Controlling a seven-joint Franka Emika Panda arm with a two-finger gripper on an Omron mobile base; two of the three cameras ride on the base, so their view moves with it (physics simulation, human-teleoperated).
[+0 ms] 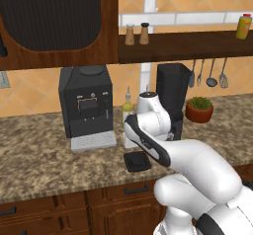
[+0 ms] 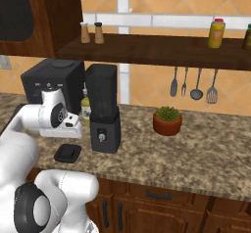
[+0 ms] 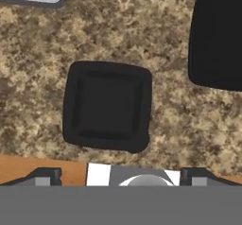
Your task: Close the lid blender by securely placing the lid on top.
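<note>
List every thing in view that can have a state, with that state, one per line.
lid: off the jar, lying flat on the counter near its front edge, nothing gripping it.
blender: upright on the counter, jar top uncovered.
gripper: above the lid, fingertips apart, holding nothing.
coffee machine: upright, grey drip tray in place at its foot.
potted plant: upright on the counter.
utensils: hanging on the wall under the shelf.
</note>
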